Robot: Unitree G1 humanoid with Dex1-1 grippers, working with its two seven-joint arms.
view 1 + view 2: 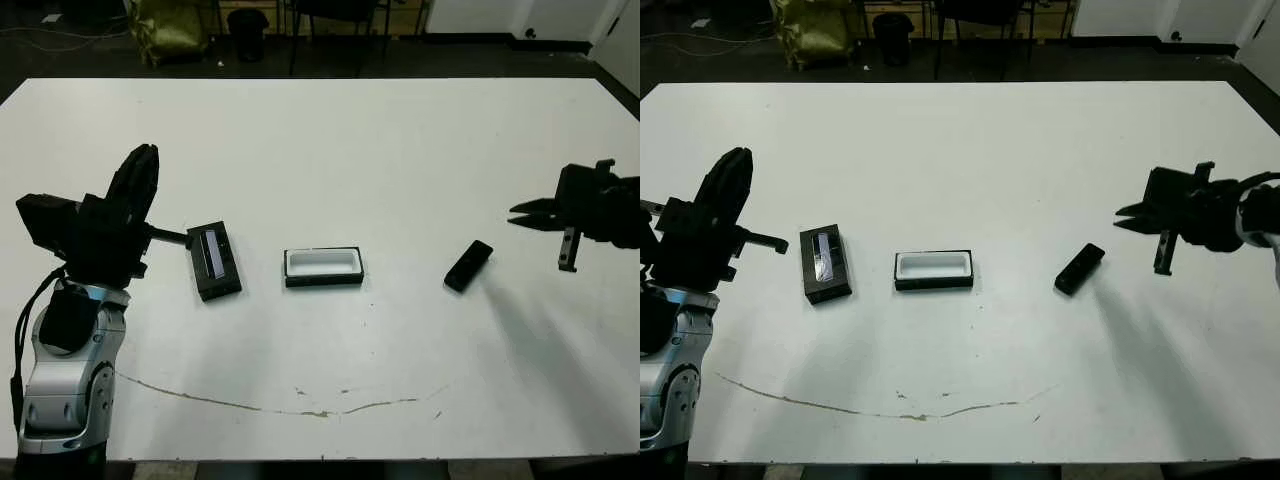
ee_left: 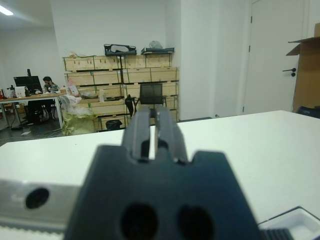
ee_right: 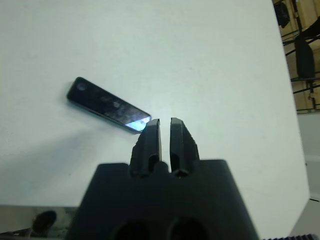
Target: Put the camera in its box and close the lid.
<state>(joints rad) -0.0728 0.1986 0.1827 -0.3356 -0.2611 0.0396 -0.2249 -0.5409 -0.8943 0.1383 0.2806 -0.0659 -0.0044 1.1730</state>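
The camera (image 1: 468,265), a slim black bar, lies flat on the white table to the right of centre; its glossy face (image 3: 107,105) has a bluish patch at one end. The box (image 1: 323,267), a black tray with white lining, sits open and empty mid-table. To its left lies the lid (image 1: 214,260), black with a pale strip. My right gripper (image 1: 516,215) hovers just right of the camera, shut and holding nothing. At the far left, my left gripper (image 1: 146,156) is raised and points upward, shut and empty, left of the lid.
A thin brown line (image 1: 300,410) runs across the table near its front edge. Beyond the far edge are a yellow bag (image 1: 165,25), a bin and chair legs. In the left wrist view a person (image 2: 47,85) sits at a distant desk.
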